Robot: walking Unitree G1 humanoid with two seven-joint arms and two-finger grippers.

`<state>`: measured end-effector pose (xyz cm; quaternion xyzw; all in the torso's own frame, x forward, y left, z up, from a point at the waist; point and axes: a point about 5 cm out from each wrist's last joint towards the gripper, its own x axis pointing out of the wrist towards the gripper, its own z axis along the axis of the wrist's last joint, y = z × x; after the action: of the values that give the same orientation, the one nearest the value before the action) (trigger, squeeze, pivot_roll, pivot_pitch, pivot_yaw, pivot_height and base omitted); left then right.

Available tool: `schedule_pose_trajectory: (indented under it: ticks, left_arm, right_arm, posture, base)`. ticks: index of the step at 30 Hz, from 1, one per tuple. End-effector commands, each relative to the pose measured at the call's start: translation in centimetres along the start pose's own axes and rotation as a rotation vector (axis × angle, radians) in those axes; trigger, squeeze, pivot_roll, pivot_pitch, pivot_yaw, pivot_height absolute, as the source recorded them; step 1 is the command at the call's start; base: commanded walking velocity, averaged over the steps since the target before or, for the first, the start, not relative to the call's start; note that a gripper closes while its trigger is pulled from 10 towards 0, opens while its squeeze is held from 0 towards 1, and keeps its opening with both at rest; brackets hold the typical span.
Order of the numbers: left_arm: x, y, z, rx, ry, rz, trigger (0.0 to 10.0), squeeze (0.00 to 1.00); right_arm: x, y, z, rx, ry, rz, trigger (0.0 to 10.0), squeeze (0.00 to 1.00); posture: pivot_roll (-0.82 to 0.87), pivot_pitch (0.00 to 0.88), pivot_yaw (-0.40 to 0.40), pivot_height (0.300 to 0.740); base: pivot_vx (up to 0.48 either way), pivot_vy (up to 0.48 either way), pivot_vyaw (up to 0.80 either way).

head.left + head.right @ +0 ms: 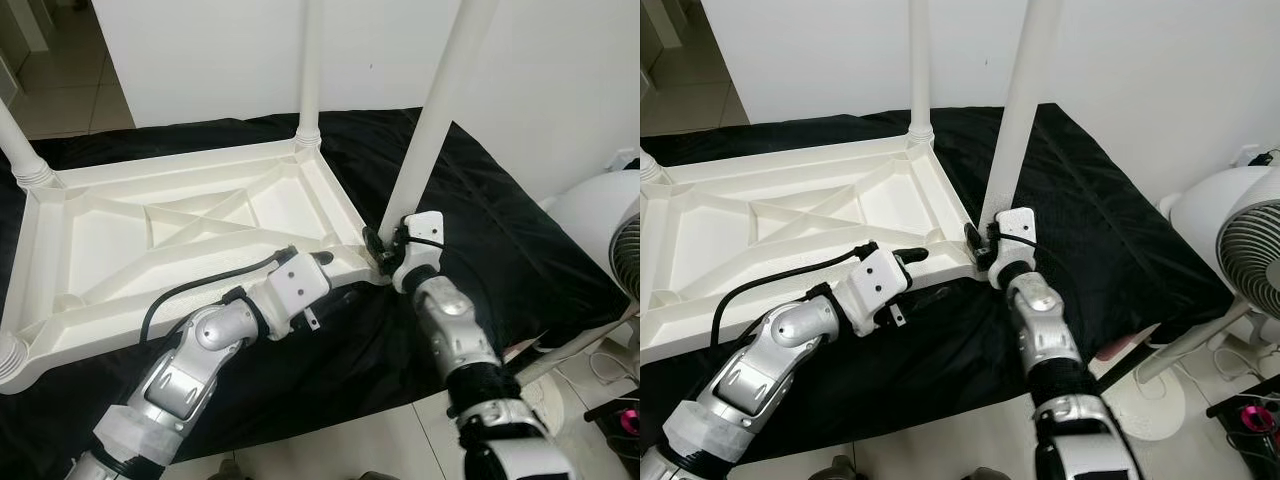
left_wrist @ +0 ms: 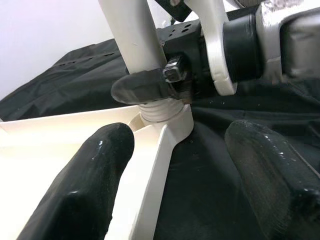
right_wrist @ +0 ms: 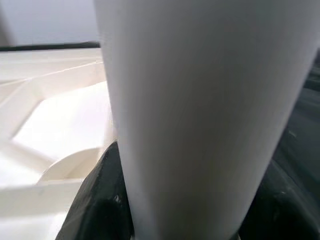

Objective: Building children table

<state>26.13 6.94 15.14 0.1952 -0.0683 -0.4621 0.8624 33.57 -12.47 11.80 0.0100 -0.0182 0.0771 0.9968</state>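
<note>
Black cloth [image 1: 520, 250] at centre frame carries the upturned tabletop [image 1: 190, 230]; right gripper [image 1: 385, 252] pinches the leg [image 1: 440, 110] at its corner socket, apparently seating it, left gripper [image 1: 318, 262] spread beside. Next: twist home.

Both head cameras look steeply down on the upturned table [image 1: 180, 230]. Left wrist camera faces its near corner socket [image 2: 167, 117], close. Right wrist camera sits hard against the leg [image 3: 200, 115].
</note>
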Motion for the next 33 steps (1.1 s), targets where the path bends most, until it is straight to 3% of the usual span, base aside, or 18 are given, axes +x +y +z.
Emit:
schedule_pose_trajectory:
  ticks: [1, 5, 13, 14, 15, 21, 27, 28, 30, 31, 33]
  left_arm:
    - [0.0, -0.3, 0.2, 0.019, 0.001, -0.043, 10.0, 0.0]
    - [0.1, -0.2, 0.2, 0.021, 0.0, -0.041, 10.0, 0.0]
    - [-0.1, -0.2, 0.2, 0.021, 0.005, -0.043, 10.0, 0.0]
    - [-0.1, -0.1, 0.2, 0.022, 0.005, -0.041, 10.0, 0.0]
    - [-0.1, -0.1, 0.2, 0.023, 0.006, -0.04, 10.0, 0.0]
    - [-0.1, -0.1, 0.2, 0.02, 0.006, -0.031, 10.0, 0.0]
    - [0.1, 0.0, 0.2, 0.011, 0.003, -0.024, 10.0, 0.0]
    - [0.2, 0.0, 0.2, 0.01, 0.002, -0.023, 10.0, 0.0]
    - [0.2, 0.0, 0.2, 0.009, 0.001, -0.023, 10.0, 0.0]
    - [0.4, 0.1, 0.2, 0.001, 0.003, -0.02, 10.0, 0.0]
    - [0.5, 0.2, 0.2, -0.005, 0.006, -0.017, 10.0, 0.0]
  right_arm:
    - [-0.8, -0.2, -1.6, 0.019, 0.071, -0.135, 10.0, 0.0]
    - [-1.1, 1.3, -1.3, 0.051, 0.064, -0.247, 10.0, 0.0]
    - [-1.0, 2.3, -0.9, 0.057, 0.068, -0.187, 10.0, 0.0]
    - [-1.0, 2.4, -0.8, 0.061, 0.058, -0.171, 10.0, 0.87]
    - [-1.0, 2.5, -0.7, 0.067, 0.05, -0.159, 10.0, 1.0]
    - [-1.2, 2.7, -0.1, 0.085, 0.003, -0.113, 10.0, 1.0]
    - [-1.5, 1.9, 0.3, 0.075, -0.039, -0.032, 10.0, 1.0]
    - [-1.7, 1.7, 0.4, 0.082, -0.047, -0.001, 10.0, 0.95]
    - [-1.7, 1.5, 0.4, 0.086, -0.051, 0.018, 10.0, 0.95]
    - [-1.8, 1.0, 0.6, 0.092, -0.062, 0.059, 10.0, 0.0]
    - [-2.0, 0.3, 0.7, 0.069, -0.072, 0.103, 10.0, 0.0]
  posture:
    - [0.03, 0.0, -0.028, 0.74]
    - [0.04, 0.0, -0.024, 0.74]
    - [0.04, 0.0, -0.017, 0.74]
    - [0.04, 0.0, -0.016, 0.74]
    - [0.04, 0.0, -0.016, 0.74]
    - [0.04, 0.0, -0.02, 0.74]
    - [0.02, 0.0, -0.01, 0.74]
    - [0.01, 0.0, -0.01, 0.74]
    - [0.01, 0.0, -0.01, 0.74]
    - [0.0, 0.0, -0.002, 0.74]
    - [-0.01, 0.0, 0.0, 0.74]
  base:
    - [0.0, 0.0, 0.0]
    - [0.0, 0.0, 0.0]
    - [0.0, 0.0, 0.0]
    - [0.0, 0.0, 0.0]
    - [0.0, 0.0, 0.0]
    - [0.0, 0.0, 0.0]
    - [0.0, 0.0, 0.0]
    - [0.0, 0.0, 0.0]
    - [0.0, 0.0, 0.0]
    - [0.0, 0.0, 0.0]
    - [0.0, 0.0, 0.0]
